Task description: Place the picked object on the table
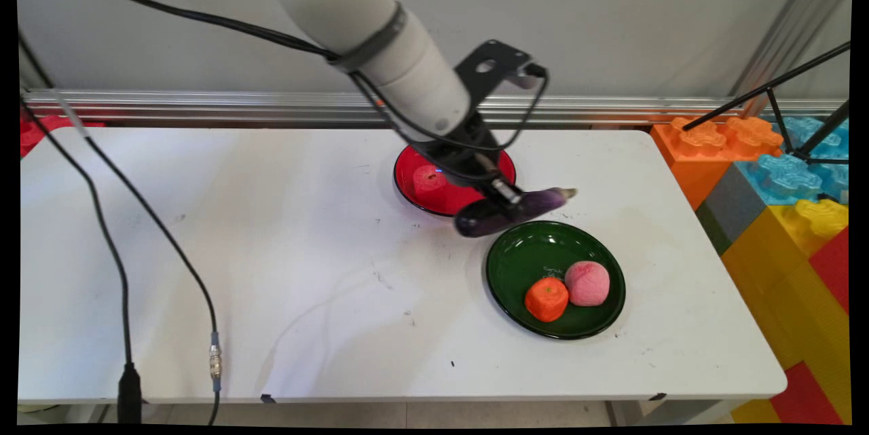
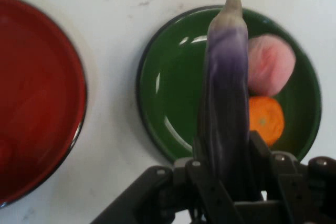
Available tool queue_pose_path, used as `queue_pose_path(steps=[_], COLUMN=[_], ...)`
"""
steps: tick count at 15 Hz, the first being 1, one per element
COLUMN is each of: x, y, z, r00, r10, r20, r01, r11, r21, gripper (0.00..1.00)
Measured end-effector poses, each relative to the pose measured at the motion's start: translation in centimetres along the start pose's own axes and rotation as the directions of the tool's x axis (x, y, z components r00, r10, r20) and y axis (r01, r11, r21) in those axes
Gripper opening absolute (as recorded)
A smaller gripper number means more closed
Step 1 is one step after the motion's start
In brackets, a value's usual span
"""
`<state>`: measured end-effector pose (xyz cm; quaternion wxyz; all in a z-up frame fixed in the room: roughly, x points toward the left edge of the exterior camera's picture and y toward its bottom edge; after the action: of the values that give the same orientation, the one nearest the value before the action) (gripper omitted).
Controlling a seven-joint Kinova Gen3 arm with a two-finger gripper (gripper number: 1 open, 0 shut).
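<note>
Backdrop, main view: grey wall and an aluminium rail run behind a white table (image 1: pixel 271 272); big orange, blue, yellow and red toy blocks (image 1: pixel 781 177) are stacked off its right end, with black tripod legs (image 1: pixel 787 92) over them.
Arm, main view: the white arm reaches down from the upper left, black cables (image 1: pixel 122 245) hanging from it across the table's left side.
Gripper, main view: the black gripper (image 1: pixel 506 199) is clamped around a purple eggplant (image 1: pixel 536 204) near its middle, holding it off the table, stem end pointing right.
Plates, main view: a red plate (image 1: pixel 414 194) sits behind the gripper, partly hidden, with a red item (image 1: pixel 429 179) on it that cannot be identified. A green plate (image 1: pixel 516 265) sits just in front and right of the eggplant.
Green plate's contents, main view: an orange toy fruit (image 1: pixel 546 299) and a pink peach (image 1: pixel 587 283) lie touching, side by side.
Hand view: the eggplant (image 2: pixel 227 98) rises from between the closed fingers (image 2: pixel 205 158), tip at the picture's top.
Below it, hand view: the green plate (image 2: pixel 173 103) lies underneath, the peach (image 2: pixel 270 64) and the orange fruit (image 2: pixel 266 120) beside the eggplant.
Left edge, hand view: the red plate (image 2: pixel 37 103) is apart from the green one, bare tabletop (image 2: pixel 113 35) between them.
</note>
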<state>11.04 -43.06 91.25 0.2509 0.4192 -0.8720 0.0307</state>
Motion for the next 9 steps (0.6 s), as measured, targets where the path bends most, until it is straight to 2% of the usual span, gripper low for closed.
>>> queue_pose_path(steps=[4,9], x=[-3.0,-7.1], y=[-1.7,-3.2], z=[-1.6,-2.0], r00=[0.999,0.997], r10=[-0.004,0.005], r20=[0.032,0.074], r01=[0.004,-0.006], r11=[1.000,1.000], r21=[0.018,0.010], gripper=[0.00,0.00])
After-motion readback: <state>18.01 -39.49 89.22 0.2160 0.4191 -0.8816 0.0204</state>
